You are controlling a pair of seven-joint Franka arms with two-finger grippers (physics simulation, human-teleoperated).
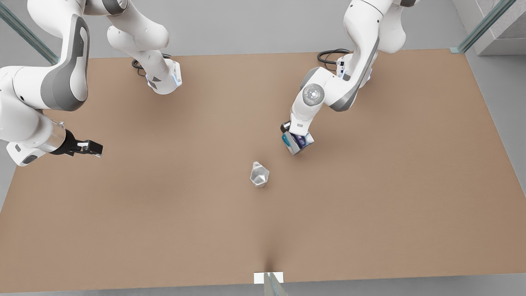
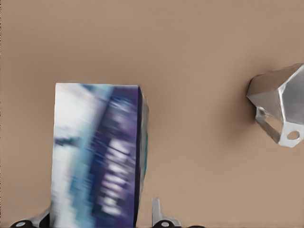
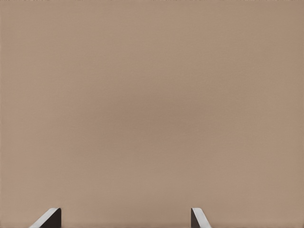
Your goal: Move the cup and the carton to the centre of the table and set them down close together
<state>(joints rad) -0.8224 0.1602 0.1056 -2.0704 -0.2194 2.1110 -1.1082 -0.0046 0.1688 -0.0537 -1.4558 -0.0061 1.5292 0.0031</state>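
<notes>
The white carton (image 1: 297,142) with teal and dark blue print sits tilted between the fingers of my left gripper (image 1: 296,135), which is shut on it at the front view's right of centre. In the left wrist view the carton (image 2: 97,156) lies close up, with a fingertip (image 2: 155,209) beside its edge. The silver faceted cup (image 1: 259,174) stands by itself on the brown table (image 1: 370,197), a short way from the carton toward the front view's lower left; it also shows as the cup (image 2: 280,111) off to one side. My right gripper (image 1: 92,148) waits open over bare table at the front view's left.
Both arm bases stand along the table's far edge, with black cables beside them. A small white bracket (image 1: 268,278) sits at the near edge. Grey floor surrounds the table, and a glass-edged frame shows at the far right corner.
</notes>
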